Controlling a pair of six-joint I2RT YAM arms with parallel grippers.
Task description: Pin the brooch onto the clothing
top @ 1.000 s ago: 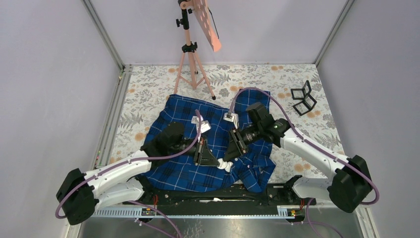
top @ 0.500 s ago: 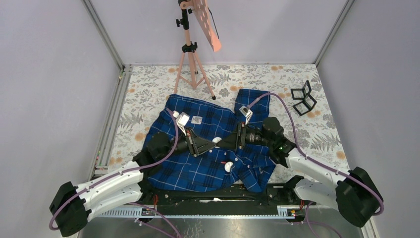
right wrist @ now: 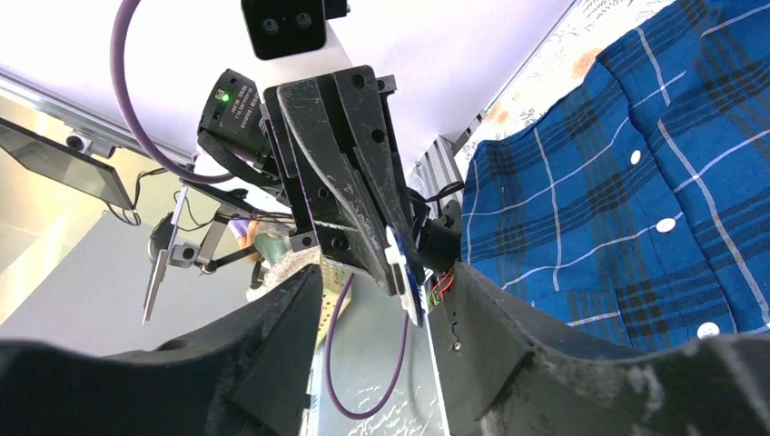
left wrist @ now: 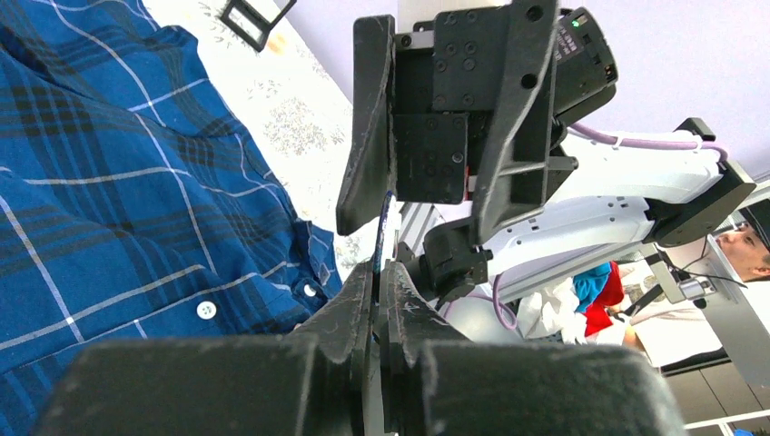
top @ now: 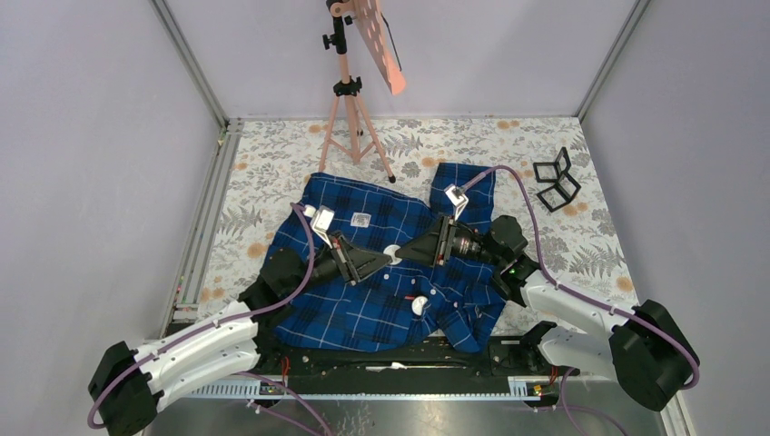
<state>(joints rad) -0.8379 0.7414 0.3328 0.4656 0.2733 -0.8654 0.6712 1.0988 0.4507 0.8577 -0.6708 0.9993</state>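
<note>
Obstacles: my left hand point(top: 388, 260) and right hand point(top: 400, 256) are meeting tip to tip above the shirt point(top: 354, 313), crowding each other; tripod point(top: 350, 100) is standing behind. Free: flowered surface point(top: 243, 186) is lying open either side.

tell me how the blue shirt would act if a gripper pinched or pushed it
Probably floppy: the shirt lies flat with a rumpled near corner, so a pinch would likely lift only a tent of cloth. Pushed, it may bunch into wrinkles rather than slide whole over the table.
</note>
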